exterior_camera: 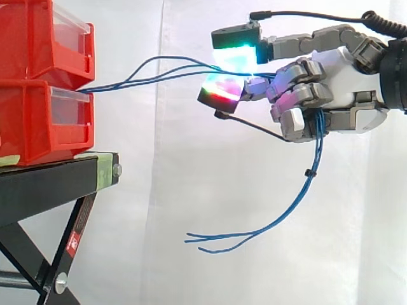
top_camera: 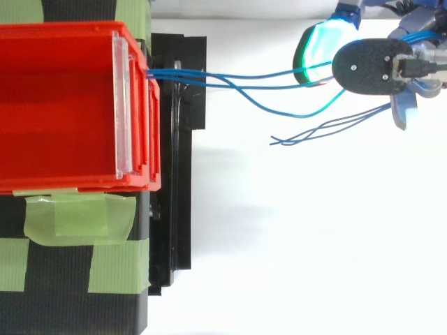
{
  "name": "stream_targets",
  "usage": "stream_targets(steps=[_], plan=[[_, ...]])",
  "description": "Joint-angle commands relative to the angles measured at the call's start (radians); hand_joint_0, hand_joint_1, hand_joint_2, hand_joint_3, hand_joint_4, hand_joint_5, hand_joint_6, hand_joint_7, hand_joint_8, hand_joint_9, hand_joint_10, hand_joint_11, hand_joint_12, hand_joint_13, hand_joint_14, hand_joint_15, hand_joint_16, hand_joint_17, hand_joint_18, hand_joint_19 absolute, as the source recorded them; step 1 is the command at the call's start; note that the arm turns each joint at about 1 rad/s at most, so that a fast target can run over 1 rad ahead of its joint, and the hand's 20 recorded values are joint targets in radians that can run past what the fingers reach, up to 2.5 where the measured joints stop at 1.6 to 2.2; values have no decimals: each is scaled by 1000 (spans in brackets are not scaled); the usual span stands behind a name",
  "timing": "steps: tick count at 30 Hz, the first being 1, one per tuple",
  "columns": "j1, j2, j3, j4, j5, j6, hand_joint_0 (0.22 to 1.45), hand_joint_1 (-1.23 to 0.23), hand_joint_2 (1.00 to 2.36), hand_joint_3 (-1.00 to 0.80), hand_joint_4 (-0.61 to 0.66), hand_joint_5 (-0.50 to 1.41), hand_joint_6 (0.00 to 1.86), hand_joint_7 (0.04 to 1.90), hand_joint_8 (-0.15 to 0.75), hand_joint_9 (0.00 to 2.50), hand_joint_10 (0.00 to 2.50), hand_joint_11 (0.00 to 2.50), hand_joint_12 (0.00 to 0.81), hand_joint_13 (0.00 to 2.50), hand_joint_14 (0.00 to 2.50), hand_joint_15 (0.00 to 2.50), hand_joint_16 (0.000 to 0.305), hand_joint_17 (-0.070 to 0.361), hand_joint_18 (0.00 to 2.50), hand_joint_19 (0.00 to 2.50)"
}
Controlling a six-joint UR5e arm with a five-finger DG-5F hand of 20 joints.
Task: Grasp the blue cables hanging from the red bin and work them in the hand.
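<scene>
- the blue cables [top_camera: 167,72] come out at the front of the lower red bin [exterior_camera: 44,121] and run nearly level, bin to hand, bowing upward a little in mid-air.
- their far stretch passes into the hand [exterior_camera: 346,76]; the free tails [exterior_camera: 317,143] drop below it and sweep back towards the bin, ends dangling.
- the hand has its fingers curled round the strands, and the glowing pads [exterior_camera: 236,56] close over them where they enter, so it has them in hold.
- the cables' long axis lies along the line from bin to hand, and the bin end looks fixed; i judge any pull away from the bin would draw them taut.
- there is open room below and all round the hand before the white curtain [exterior_camera: 191,159]; the nearest edges are the bin fronts and the black stand [exterior_camera: 51,178], well apart from it.
</scene>
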Motion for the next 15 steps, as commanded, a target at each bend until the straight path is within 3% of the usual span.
stream_targets(steps=[1, 2, 4, 6, 12, 15], plan=[[0, 0, 0, 0, 0, 1, 931, -721, 1008, 85, 236, -128, 831, 1055, 656, 1701, 2500, 2500, 743, 1985, 2500, 1939, 218, 164, 2364, 556], [0, 0, 0, 0, 0, 1, 920, -721, 1011, 1, 231, -127, 817, 1067, 656, 1701, 2500, 2500, 743, 1985, 2500, 1939, 218, 164, 2364, 556], [0, 0, 0, 0, 0, 1, 889, -718, 1017, -344, 198, -116, 725, 1136, 656, 1701, 2500, 2500, 743, 1985, 2500, 1939, 218, 164, 2364, 556], [0, 0, 0, 0, 0, 1, 882, -716, 1017, -438, 190, -112, 694, 1158, 656, 1701, 2500, 2500, 743, 1985, 2500, 1939, 218, 164, 2364, 556], [0, 0, 0, 0, 0, 1, 884, -722, 1020, -282, 192, -113, 707, 1152, 656, 1701, 2500, 2500, 743, 1985, 2500, 1939, 218, 164, 2364, 556], [0, 0, 0, 0, 0, 1, 866, -732, 1018, -317, 180, -115, 719, 1151, 656, 1701, 2500, 2500, 743, 1985, 2500, 1939, 218, 164, 2364, 556]])
